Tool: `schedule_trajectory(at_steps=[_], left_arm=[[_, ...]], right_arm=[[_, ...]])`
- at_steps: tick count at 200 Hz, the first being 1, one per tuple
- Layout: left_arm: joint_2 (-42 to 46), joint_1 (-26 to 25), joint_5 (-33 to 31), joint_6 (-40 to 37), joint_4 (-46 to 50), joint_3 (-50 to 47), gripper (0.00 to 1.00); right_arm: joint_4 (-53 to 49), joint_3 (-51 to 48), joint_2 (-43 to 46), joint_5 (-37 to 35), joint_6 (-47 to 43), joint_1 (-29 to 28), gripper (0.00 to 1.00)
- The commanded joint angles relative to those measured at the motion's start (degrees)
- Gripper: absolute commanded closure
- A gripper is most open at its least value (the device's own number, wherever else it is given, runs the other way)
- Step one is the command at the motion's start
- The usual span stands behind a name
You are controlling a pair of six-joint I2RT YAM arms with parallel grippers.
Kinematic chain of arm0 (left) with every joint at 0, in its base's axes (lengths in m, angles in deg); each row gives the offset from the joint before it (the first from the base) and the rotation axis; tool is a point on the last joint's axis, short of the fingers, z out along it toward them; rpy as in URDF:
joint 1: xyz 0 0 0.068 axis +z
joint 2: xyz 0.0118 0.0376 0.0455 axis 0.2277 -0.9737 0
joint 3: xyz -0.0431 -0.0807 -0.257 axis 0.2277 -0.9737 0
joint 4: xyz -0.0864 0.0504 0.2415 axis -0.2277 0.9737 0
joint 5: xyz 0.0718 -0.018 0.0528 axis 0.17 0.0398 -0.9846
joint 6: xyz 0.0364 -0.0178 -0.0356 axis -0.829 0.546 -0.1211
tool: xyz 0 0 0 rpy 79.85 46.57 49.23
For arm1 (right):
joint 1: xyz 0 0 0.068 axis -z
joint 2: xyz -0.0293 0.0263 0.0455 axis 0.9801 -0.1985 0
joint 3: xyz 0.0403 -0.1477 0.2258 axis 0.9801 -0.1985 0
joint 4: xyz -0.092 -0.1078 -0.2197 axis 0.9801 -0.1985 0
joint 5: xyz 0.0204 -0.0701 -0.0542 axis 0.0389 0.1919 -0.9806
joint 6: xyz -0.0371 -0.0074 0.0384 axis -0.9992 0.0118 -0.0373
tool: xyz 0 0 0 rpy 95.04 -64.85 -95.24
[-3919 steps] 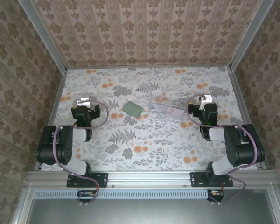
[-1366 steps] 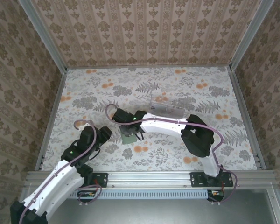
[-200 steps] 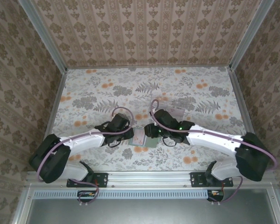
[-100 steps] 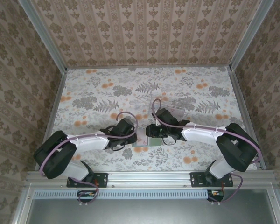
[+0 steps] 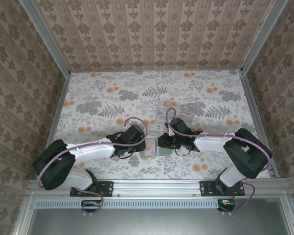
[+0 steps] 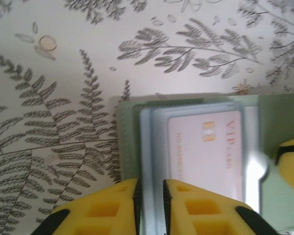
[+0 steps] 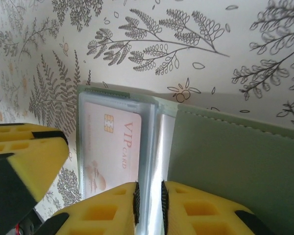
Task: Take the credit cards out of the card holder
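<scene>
The card holder (image 5: 152,149) lies open on the table near the front middle, between both grippers. In the left wrist view its grey-green cover (image 6: 126,137) frames a blue-grey sleeve with a pale pink credit card (image 6: 206,152) marked VIP inside. My left gripper (image 6: 150,196) is closing over the sleeve's left edge. In the right wrist view the same credit card (image 7: 112,147) sits left of the green flap (image 7: 235,161), and my right gripper (image 7: 149,200) is part open around the clear sleeve at the fold. From above, the left gripper (image 5: 140,145) and right gripper (image 5: 162,142) face each other.
A clear plastic tray (image 5: 179,113) sits just behind the right arm. The floral table (image 5: 98,98) stretches back to patterned walls on three sides. The metal rail (image 5: 157,187) runs along the near edge.
Over the last second both wrists have shifted slightly right and toward the near edge, with the card holder lying between them.
</scene>
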Motion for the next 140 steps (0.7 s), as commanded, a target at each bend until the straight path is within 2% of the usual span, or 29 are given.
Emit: schedule_trajectory(at_steps=[1,82,140], left_arm=[[-0.5,-0.3,0.7,-1.9,0.8,2.1,0.82],[-6.6,-0.2,2.8,-0.5,-1.4,1.6,0.9],[-6.5,-0.4,2.6,-0.1,-0.4,1.6,0.92]], right_arm=[[6.0,-1.3,-1.7,3.8,3.1,0.3,0.77],[7.9,-0.8,-4.9,5.6,3.7,0.2,0.76],[8.3,-0.8,-6.1,6.2,3.8,0.2,0.77]])
